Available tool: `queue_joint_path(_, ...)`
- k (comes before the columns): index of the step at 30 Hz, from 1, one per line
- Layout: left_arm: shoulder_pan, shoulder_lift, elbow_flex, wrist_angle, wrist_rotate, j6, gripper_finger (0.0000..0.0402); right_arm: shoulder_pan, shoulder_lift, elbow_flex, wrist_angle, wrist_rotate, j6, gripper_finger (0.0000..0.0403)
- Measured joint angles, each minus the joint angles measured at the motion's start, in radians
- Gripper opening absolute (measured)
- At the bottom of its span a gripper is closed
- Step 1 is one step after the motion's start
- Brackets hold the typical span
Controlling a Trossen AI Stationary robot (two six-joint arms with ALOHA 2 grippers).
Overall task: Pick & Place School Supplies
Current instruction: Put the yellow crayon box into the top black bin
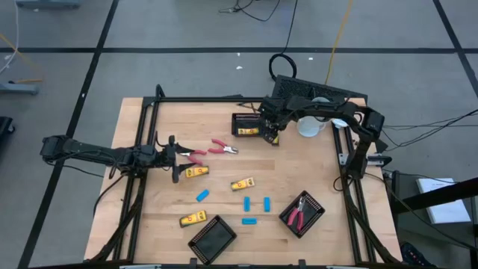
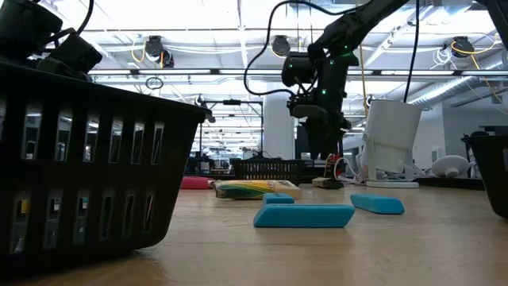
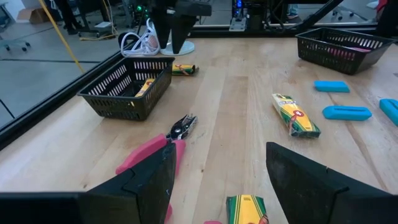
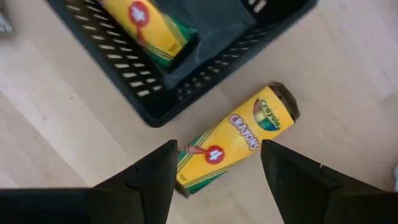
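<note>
My right end effector [image 4: 214, 180] hangs partly open and empty just over a yellow crayon box [image 4: 236, 143] lying on the table [image 1: 314, 172], touching the outer wall of the far mesh tray [image 4: 186, 93]. The box lies slantwise between my fingers, so I judge this arm best placed for it. My left end effector [image 3: 217, 180], also partly open, hovers near the red pliers [image 3: 149, 155].

A workshop room with a grey floor and a wooden table

The grey floor [image 1: 187, 71] is divided by dark lines and takes the upper part and both sides of the high view, with loose cables [image 1: 254, 9] at the top edge. The wooden table [image 1: 224, 179] has a black frame. In the low view, rows of ceiling lights [image 2: 214, 32] cross the upper part of the frame, and a white column [image 2: 278, 127] stands at the centre.
</note>
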State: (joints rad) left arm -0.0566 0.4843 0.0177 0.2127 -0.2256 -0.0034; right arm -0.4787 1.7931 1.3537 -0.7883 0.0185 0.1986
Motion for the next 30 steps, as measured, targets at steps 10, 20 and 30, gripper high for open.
queue_joint_path(10, 0.000, 0.000, 0.000, -0.002, -0.001, -0.002, 0.0250, -0.019, 0.000, 0.000, -0.044, -0.024, 0.002, 0.0224)
queue_joint_path(20, 0.000, 0.000, 0.000, -0.002, -0.001, -0.002, 0.0250, -0.019, 0.001, -0.122, 0.000, -0.117, 0.090, 0.0224)
queue_joint_path(30, 0.000, 0.000, 0.000, -0.002, -0.002, 0.002, 0.0250, -0.052, 0.001, -0.148, 0.129, -0.126, 0.103, 0.0224)
